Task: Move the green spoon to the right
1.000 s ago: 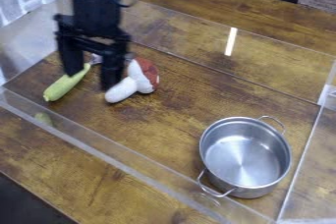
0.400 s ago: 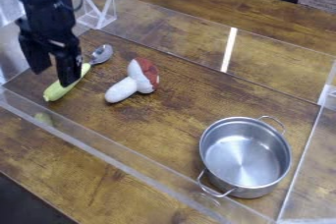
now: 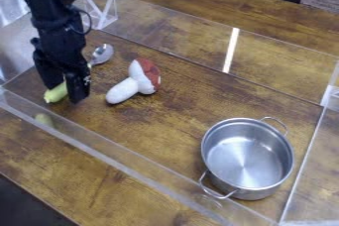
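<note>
The green spoon [image 3: 56,94] lies at the left of the wooden table, its yellow-green handle pointing toward the front left and its silver bowl [image 3: 101,52] toward the back right. My black gripper [image 3: 62,83] stands straight down over the handle, open, with one finger on each side of it. Much of the handle is hidden behind the fingers [image 3: 79,83]. Whether the pads touch the handle cannot be told.
A white-and-red mushroom toy [image 3: 130,81] lies just right of the spoon. A steel pot [image 3: 247,158] with two handles stands at the front right. A clear acrylic wall [image 3: 159,175] runs along the table's front edge and right side.
The gripper moved left from between spoon and mushroom, then came down over the spoon's handle. The spoon, mushroom and pot have not moved.
</note>
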Controlling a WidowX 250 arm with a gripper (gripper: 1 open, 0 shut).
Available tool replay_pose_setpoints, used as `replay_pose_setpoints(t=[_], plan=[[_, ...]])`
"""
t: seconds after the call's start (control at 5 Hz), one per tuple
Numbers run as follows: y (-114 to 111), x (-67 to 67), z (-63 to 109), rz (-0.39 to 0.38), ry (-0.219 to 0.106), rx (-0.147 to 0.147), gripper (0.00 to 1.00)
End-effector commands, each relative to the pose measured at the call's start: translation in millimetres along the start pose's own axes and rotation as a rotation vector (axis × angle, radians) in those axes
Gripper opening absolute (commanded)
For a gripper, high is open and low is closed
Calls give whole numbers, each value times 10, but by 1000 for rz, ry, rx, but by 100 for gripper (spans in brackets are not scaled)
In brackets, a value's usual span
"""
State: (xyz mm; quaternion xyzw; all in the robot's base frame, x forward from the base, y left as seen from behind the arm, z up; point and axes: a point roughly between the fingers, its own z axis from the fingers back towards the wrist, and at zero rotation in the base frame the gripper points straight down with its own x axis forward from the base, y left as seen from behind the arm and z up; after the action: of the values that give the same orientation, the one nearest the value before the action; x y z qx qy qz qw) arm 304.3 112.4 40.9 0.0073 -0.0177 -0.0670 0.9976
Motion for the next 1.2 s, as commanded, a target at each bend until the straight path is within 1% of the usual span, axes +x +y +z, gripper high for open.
replay_pose_setpoints(t=[0.0, 0.4, 0.6, 0.8, 1.0], plan=[[147, 106, 27, -3, -51, 17, 100], [238, 222, -114, -22, -75, 6, 100], [245, 272, -76, -25, -76, 1, 100], [249, 310, -46, -27, -75, -6, 0], [251, 332, -21, -25, -74, -13, 0]])
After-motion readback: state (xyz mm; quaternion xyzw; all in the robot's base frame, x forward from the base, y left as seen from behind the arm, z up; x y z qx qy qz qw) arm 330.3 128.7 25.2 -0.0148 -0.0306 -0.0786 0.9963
